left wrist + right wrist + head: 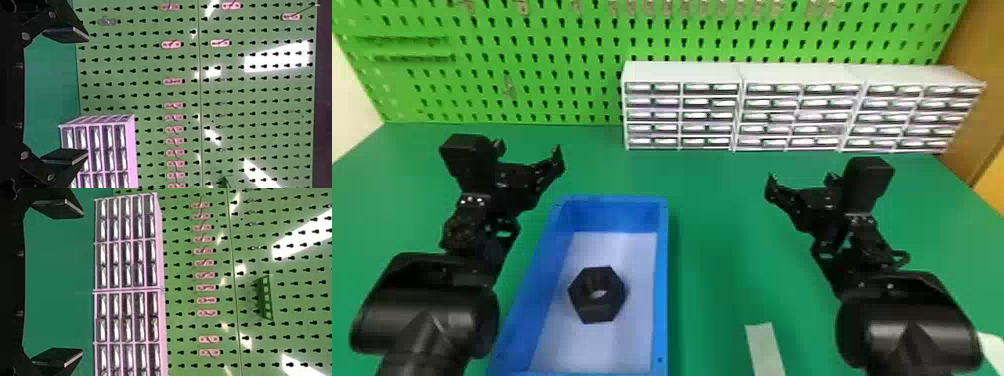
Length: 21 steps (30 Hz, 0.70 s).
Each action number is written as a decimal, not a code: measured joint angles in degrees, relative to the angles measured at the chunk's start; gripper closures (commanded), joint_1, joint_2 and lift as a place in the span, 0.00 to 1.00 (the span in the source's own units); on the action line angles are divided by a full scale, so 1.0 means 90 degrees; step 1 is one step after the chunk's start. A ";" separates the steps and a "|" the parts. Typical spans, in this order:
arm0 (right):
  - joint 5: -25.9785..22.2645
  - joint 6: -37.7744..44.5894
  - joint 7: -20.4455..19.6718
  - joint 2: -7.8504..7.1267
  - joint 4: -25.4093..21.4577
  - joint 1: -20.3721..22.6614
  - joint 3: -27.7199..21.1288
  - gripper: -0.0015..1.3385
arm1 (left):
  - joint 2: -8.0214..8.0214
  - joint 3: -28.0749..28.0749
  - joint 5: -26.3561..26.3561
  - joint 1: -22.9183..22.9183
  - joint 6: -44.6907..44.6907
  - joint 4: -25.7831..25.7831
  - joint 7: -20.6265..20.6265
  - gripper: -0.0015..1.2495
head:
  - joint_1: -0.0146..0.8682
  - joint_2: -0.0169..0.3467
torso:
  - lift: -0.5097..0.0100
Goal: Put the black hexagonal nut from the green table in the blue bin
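In the head view the black hexagonal nut [597, 294] lies flat on the pale floor of the blue bin [662, 280], its hole facing up. My left gripper [531, 150] is above the green table [712, 200], beyond and left of the nut, near the bin's far left corner. To the right of the bin, well apart from it, is my right gripper [801, 181]. The left wrist view has my left gripper [84, 96] with its fingers wide apart and nothing between them. Likewise my right gripper [80, 284] is open and holds nothing in the right wrist view.
White drawer cabinets [742, 110] line the back right of the table, in front of a green pegboard [542, 75]. A pale strip [765, 350] lies on the table between the bin and my right arm. A white object [993, 350] is at the right edge.
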 measured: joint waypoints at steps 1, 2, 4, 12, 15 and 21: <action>0.0007 0.0000 -0.0003 0.0006 0.0003 0.0005 0.0002 0.05 | 0.0000 0.0016 0.0006 0.0010 0.0002 0.0001 0.0000 0.19 | 0.79 0.19 | 0.79; 0.0014 0.0001 -0.0006 0.0008 0.0004 0.0011 0.0005 0.05 | -0.0001 0.0026 0.0009 0.0017 0.0003 0.0002 0.0000 0.19 | 0.79 0.19 | 0.79; 0.0034 0.0001 -0.0011 0.0011 0.0007 0.0025 -0.0005 0.05 | 0.0000 0.0042 0.0009 0.0031 0.0004 0.0002 0.0000 0.19 | 0.79 0.19 | 0.79; 0.0075 -0.0063 -0.0013 0.0037 -0.0005 0.0040 -0.0100 0.05 | -0.0001 0.0155 -0.0024 0.0089 0.0006 0.0007 0.0000 0.19 | 0.79 0.19 | 0.79; 0.0099 -0.0073 -0.0013 -0.0001 -0.0037 0.0053 -0.0123 0.05 | -0.0001 0.0202 -0.0007 0.0111 0.0006 0.0008 0.0000 0.19 | 0.79 0.19 | 0.79; 0.0153 -0.0077 -0.0013 -0.0013 -0.0108 0.0062 -0.0199 0.05 | -0.0009 0.0243 0.0006 0.0122 0.0006 0.0014 0.0023 0.19 | 0.79 0.19 | 0.79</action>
